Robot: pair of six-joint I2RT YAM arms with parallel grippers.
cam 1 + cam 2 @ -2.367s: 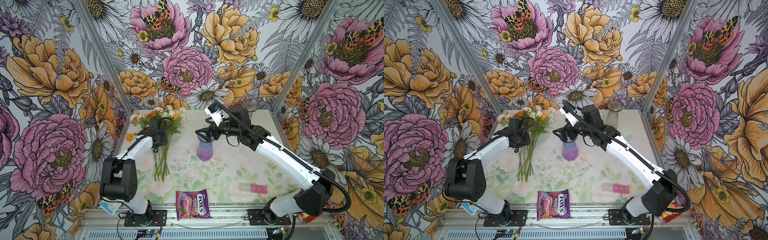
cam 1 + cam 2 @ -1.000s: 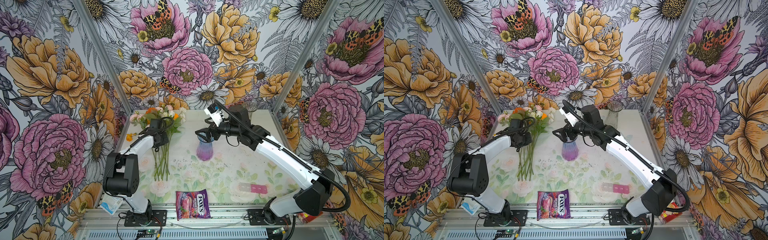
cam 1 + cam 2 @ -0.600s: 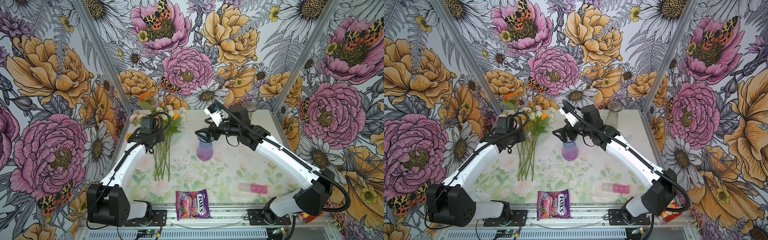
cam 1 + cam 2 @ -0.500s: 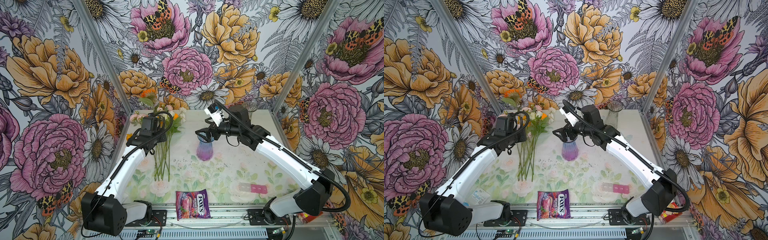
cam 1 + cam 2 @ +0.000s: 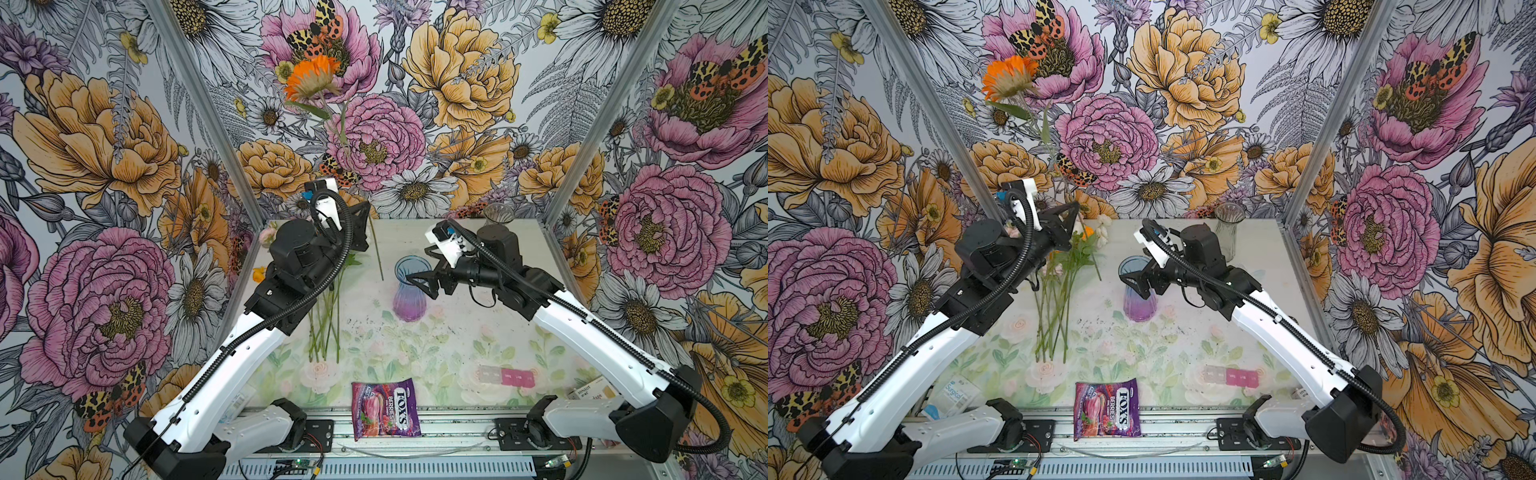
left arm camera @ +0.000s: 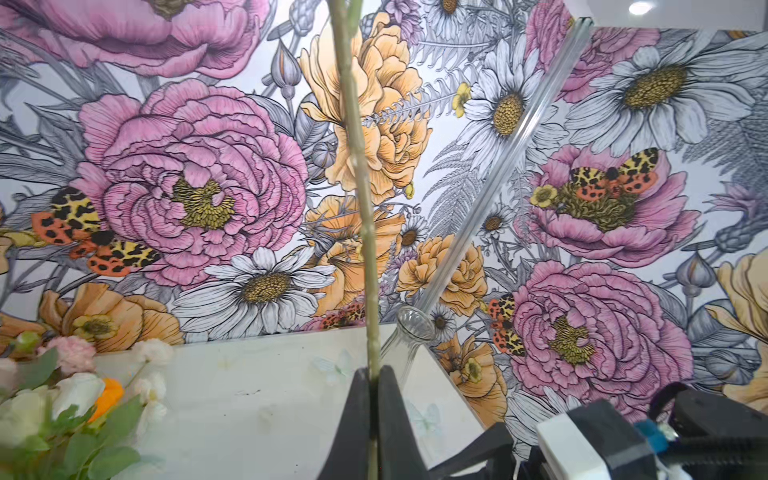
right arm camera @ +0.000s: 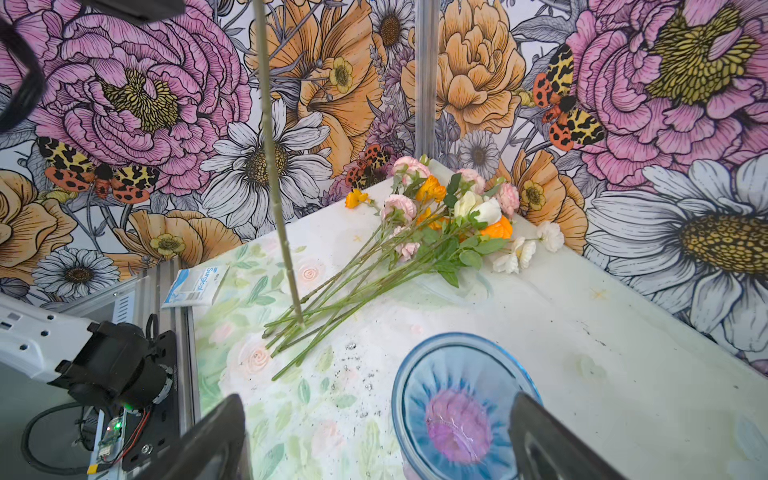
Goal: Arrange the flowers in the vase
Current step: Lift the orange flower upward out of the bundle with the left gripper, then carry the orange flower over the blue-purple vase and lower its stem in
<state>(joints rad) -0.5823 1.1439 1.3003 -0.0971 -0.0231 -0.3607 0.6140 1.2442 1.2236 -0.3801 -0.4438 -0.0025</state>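
1. The left pincer [image 5: 367, 206] [image 5: 1076, 205] [image 6: 375, 399] is clenched on the stem of one orange flower [image 5: 311, 77] [image 5: 1011, 79]. In the left wrist view the stem is squeezed between its two black fingers [image 6: 351, 428].
2. That flower stands nearly upright. Its bloom is up against the back wall toward 12 o'clock and leans a little to 11. More stem shows above the grip than below it. In both top views the cut end hangs at the vase's 9 o'clock, apart from the vase.
3. The vase [image 5: 409, 305] [image 5: 1140, 306] [image 7: 457, 361] is blue fading to purple and stands upright near the middle of the worktop [image 5: 457, 332] [image 5: 1183, 332]. Its purple bottom shows through the mouth.
4. The right pincer [image 5: 416, 264] [image 5: 1136, 266] [image 7: 374, 440] is released, its jaws spread wide. It reaches the vase's mouth from 3 o'clock. One finger [image 7: 548, 440] overlaps the rim, and whether it touches I cannot tell. The other finger [image 7: 212, 436] stands clear of the vase.
5. The other flowers [image 5: 328, 324] [image 5: 1054, 307] [image 7: 415, 249] [image 6: 62, 399] lie flat in a bunch at the vase's 9 o'clock. Their stem ends point to 6 o'clock. The pink, white and orange blooms lie in the worktop's 11 o'clock corner.
6. A clear glass [image 5: 496, 214] [image 5: 1228, 224] [image 6: 409, 332] stands in the 1 o'clock corner. A candy bag [image 5: 384, 409] [image 5: 1106, 409] lies at the 6 o'clock edge, a pink box [image 5: 505, 376] [image 5: 1231, 376] at 5 o'clock and a packet [image 5: 955, 397] [image 7: 197, 284] at 7 o'clock.
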